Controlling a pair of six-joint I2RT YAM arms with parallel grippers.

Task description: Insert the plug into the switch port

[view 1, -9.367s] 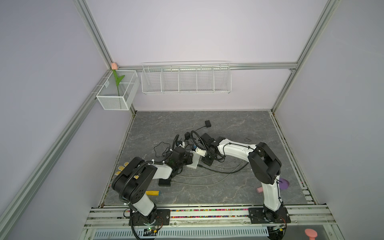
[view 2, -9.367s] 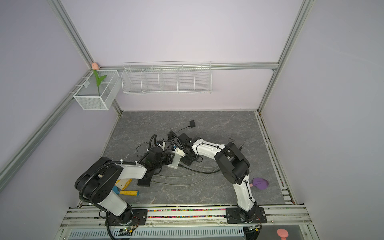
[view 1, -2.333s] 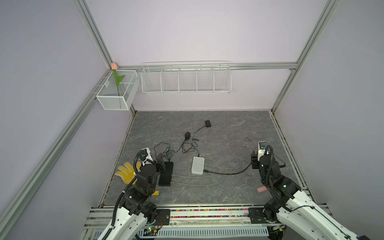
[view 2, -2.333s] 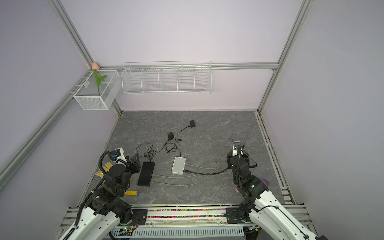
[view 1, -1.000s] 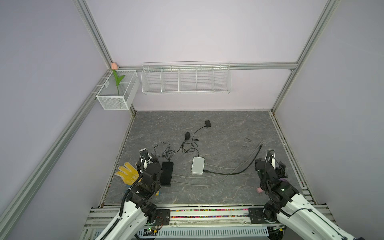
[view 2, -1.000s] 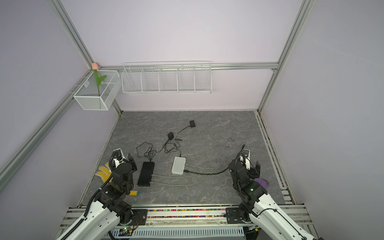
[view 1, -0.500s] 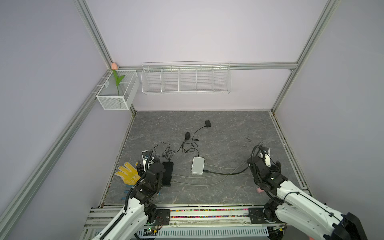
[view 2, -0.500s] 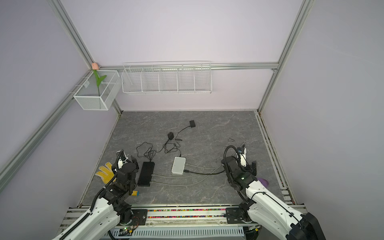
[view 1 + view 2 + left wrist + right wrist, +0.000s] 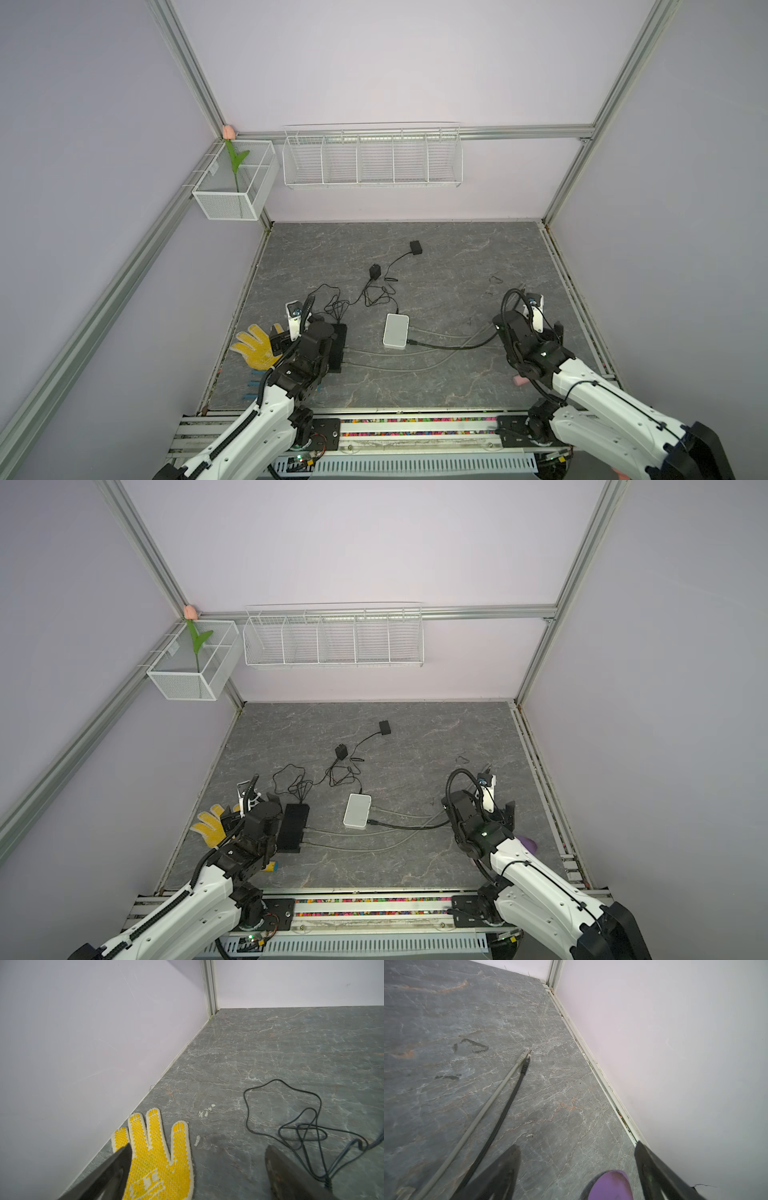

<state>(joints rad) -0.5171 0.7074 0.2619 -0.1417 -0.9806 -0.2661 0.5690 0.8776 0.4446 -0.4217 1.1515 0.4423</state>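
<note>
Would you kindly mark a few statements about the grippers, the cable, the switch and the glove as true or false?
1. The left gripper is open and empty. True.
2. The yellow glove lies by the right-hand wall. False: it lies by the left-hand wall, near the left gripper.
3. A black cable runs into the white switch. True.
4. The right gripper is shut on the black cable. False: it is open and holds nothing; the cable lies on the table.

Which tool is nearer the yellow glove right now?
Left. The left tool sits at the edge of the yellow glove; the right tool is across the table, beside the purple object.
</note>
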